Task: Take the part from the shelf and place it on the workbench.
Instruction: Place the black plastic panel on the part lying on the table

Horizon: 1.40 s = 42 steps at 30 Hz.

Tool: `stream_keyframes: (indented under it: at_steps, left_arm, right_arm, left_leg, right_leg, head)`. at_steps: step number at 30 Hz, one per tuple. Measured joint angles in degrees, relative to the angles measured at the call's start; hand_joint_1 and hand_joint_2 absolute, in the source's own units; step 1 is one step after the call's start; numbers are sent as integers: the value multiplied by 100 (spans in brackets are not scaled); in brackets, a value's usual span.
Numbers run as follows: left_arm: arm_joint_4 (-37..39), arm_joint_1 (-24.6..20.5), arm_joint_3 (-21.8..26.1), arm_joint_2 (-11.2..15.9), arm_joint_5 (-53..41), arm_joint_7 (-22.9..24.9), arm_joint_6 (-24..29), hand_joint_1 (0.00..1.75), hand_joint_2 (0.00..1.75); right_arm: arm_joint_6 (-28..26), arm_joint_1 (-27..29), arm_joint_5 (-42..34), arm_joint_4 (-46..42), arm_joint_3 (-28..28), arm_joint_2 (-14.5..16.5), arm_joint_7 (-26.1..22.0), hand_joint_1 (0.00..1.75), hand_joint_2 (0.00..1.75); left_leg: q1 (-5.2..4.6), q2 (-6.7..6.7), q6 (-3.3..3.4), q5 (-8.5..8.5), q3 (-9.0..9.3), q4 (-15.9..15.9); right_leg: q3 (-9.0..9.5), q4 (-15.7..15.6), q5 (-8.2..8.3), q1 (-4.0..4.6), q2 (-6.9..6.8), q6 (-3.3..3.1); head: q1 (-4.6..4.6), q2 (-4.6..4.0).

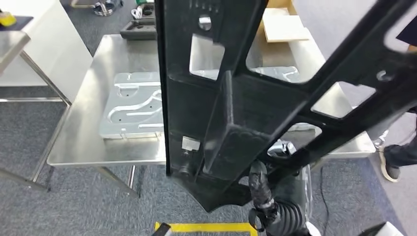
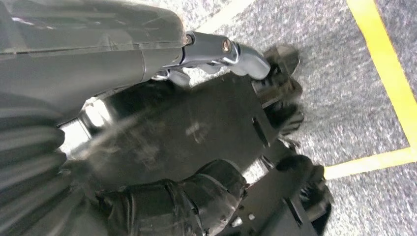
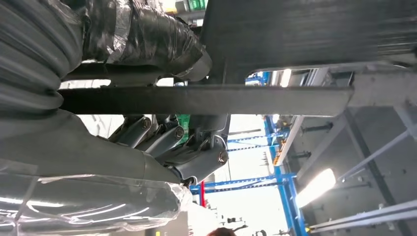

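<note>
Head view: a large black frame part (image 1: 236,113) is held up close above a steel workbench (image 1: 78,142) bearing a grey moulded tray (image 1: 130,105). Left wrist view: left hand (image 2: 196,73) grips the part's edge over carpet with yellow tape (image 2: 388,73). Right wrist view: right hand (image 3: 167,98) clasps a bar of the part; no writing is legible.

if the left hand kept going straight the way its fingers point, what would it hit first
Probably the grey carpet floor: the left hand, gripping the black part, has its fingers aimed past the part's edge towards the floor near the yellow line. Depth is unclear.
</note>
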Motion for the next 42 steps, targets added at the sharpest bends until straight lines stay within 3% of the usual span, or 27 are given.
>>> stream_keyframes:
  at_steps: [2, 3, 4, 6, 8, 13, 15, 17, 18, 19, 20, 22, 23, 24, 26, 29, 30, 32, 33, 34, 35, 37, 38, 39, 42]
  left_arm:
    - [0, -1, 0, 3, 0, 0, -5, 0, 175]
    - [0, 2, 0, 2, 0, 0, -8, 0, 175]
    - [0, 8, 0, 2, 0, 0, -10, 0, 175]
    - [0, 15, 0, 2, -1, 0, -14, 0, 175]
    - [0, 9, 1, 5, -3, 0, -19, 0, 175]
    - [0, -5, 0, 9, -17, -9, -25, 0, 175]
    - [0, -16, 0, 10, -19, -16, -24, 0, 175]
    - [0, -20, 0, 10, -21, -28, -12, 0, 175]
    - [0, -24, 0, 10, -21, -33, -4, 0, 175]
    - [0, -29, 0, 11, -21, -37, 4, 0, 175]
    - [0, -32, 1, 14, -20, -37, 9, 0, 175]
    - [0, -22, 1, 21, -19, -30, 12, 0, 175]
    - [0, -14, 1, 28, -19, -28, 14, 0, 175]
    - [0, -9, 0, 32, -19, -27, 15, 0, 175]
    - [0, -6, 0, 39, -19, -25, 17, 0, 175]
    - [-1, 6, 0, 31, -20, -23, 18, 0, 175]
    - [-2, 7, 0, 30, -20, -23, 20, 0, 175]
    - [-2, 2, 0, 32, -20, -22, 22, 0, 175]
    - [-2, 2, 0, 30, -20, -22, 22, 0, 175]
    - [-2, 6, 0, 26, -20, -21, 21, 0, 175]
    - [-2, 11, 0, 22, -20, -20, 21, 0, 175]
    - [-2, 21, 0, 19, -20, -18, 22, 0, 175]
    - [-2, 17, 0, 21, -20, -17, 26, 0, 175]
    - [-2, 11, 0, 23, -20, -16, 30, 0, 175]
    - [-2, 3, 0, 26, -29, -5, 49, 0, 175]
  right_arm:
    - [-1, 12, 0, 13, 1, -1, -1, 175, 175]
    - [-4, 20, 0, 22, 2, -1, 0, 175, 175]
    - [-7, 24, 0, 31, 2, -1, 1, 175, 175]
    - [-14, 24, 0, 39, 2, -1, 1, 175, 175]
    - [-15, 19, 1, 46, 4, -1, 2, 175, 175]
    - [-17, 6, 20, 49, 7, 1, 2, 175, 175]
    - [-17, -5, 24, 48, 7, 3, 3, 175, 175]
    - [-17, -8, 26, 49, 7, 4, 4, 175, 175]
    - [-17, -7, 26, 49, 7, 3, 4, 175, 175]
    - [-17, -6, 26, 50, 7, 3, 5, 175, 175]
    - [-17, -6, 26, 50, 7, 3, 5, 175, 175]
    - [-17, -7, 26, 50, 7, 4, 5, 175, 175]
    - [-18, -8, 26, 50, 7, 3, 6, 175, 175]
    - [-19, -10, 26, 50, 7, 3, 6, 175, 175]
    - [-22, -13, 26, 50, 7, 3, 8, 175, 175]
    - [-25, -22, 26, 48, 7, 5, 11, 175, 175]
    - [-26, -25, 26, 46, 7, 5, 10, 175, 175]
    - [-28, -22, 26, 49, 8, 3, 9, 175, 175]
    - [-28, -15, 24, 51, 8, 1, 9, 175, 175]
    - [-28, -9, 22, 53, 9, -1, 11, 175, 175]
    - [-28, -7, 21, 54, 9, -3, 12, 175, 175]
    - [-28, -8, 19, 56, 9, -6, 12, 175, 175]
    - [-27, -11, 16, 57, 9, -7, 12, 175, 175]
    - [-23, -13, 11, 59, 9, -7, 14, 175, 175]
    - [-16, -15, -6, 62, 10, -7, 19, 175, 175]
  left_leg:
    - [-3, 1, 26, -68, 72, 0]
    - [-2, 1, 27, -109, 109, 9]
    - [2, -3, 24, -159, 154, 25]
    - [21, -15, -6, -290, 250, 95]
    - [16, -30, -74, -441, 276, 193]
    - [15, -16, -194, -615, 280, 317]
    - [34, -5, -248, -820, 44, 796]
    - [47, -3, -281, -1043, -444, 1566]
    - [49, -2, -279, -1050, -652, 1827]
    - [46, -3, -263, -949, -767, 1896]
    - [37, -3, -232, -726, -767, 1729]
    - [-7, -3, -146, -207, -532, 1004]
    - [-42, -3, -102, -43, -398, 670]
    - [-73, -2, -68, 7, -307, 459]
    - [-113, -5, -23, -37, -240, 310]
    - [-60, 0, 24, -17, -67, 73]
    - [-40, 7, 40, -18, 10, 5]
    - [-42, 16, 68, -81, 104, -17]
    - [-40, 15, 71, -124, 139, -6]
    - [-34, 11, 67, -175, 180, 12]
    - [-22, 6, 57, -230, 226, 38]
    - [12, -9, 4, -377, 309, 119]
    - [15, -16, -37, -461, 323, 184]
    - [13, -21, -76, -529, 325, 229]
    - [-1, -18, -133, -612, 337, 261]
  right_leg:
    - [-485, 743, -192, 2, -1, 20]
    - [-680, 968, -180, -2, -2, 33]
    - [-784, 987, -47, -11, -4, 47]
    - [-679, 409, 464, -43, -13, 79]
    - [-467, -180, 748, -48, -14, 75]
    - [-342, -319, 639, -27, 20, -118]
    - [-274, -330, 591, -33, 6, -179]
    - [-214, -331, 530, -13, -7, -211]
    - [-179, -331, 498, 0, -5, -219]
    - [-137, -331, 464, 12, -1, -224]
    - [-80, -332, 425, 21, 8, -227]
    - [28, -351, 346, 24, 26, -223]
    - [74, -369, 314, 23, 33, -210]
    - [97, -390, 296, 15, 35, -189]
    - [128, -449, 289, 4, 34, -134]
    - [117, -382, 227, 9, 17, -71]
    - [10, -165, 138, 13, 12, -55]
    - [-407, 538, -87, 10, 7, -19]
    - [-633, 846, -134, 4, 7, 3]
    - [-782, 981, -70, -6, 5, 28]
    - [-832, 914, 98, -19, 1, 53]
    - [-648, 292, 566, -53, -10, 102]
    - [-526, -16, 686, -58, -10, 104]
    - [-438, -210, 728, -57, -5, 83]
    - [-383, -267, 636, -35, 22, -41]
  head:
    - [0, 0]
    - [2, 0]
    - [2, 0]
    - [3, 0]
    - [20, 1]
    - [-12, 0]
    - [-34, 0]
    - [-47, 0]
    - [-45, 0]
    - [-47, 0]
    - [-47, 0]
    - [-44, 0]
    - [-41, 0]
    - [-40, 0]
    - [-42, 0]
    - [-29, 1]
    - [-20, 1]
    - [-11, 0]
    - [-10, 0]
    - [-9, 0]
    - [-9, 0]
    - [-8, 0]
    - [8, 0]
    - [19, 0]
    - [-5, 1]
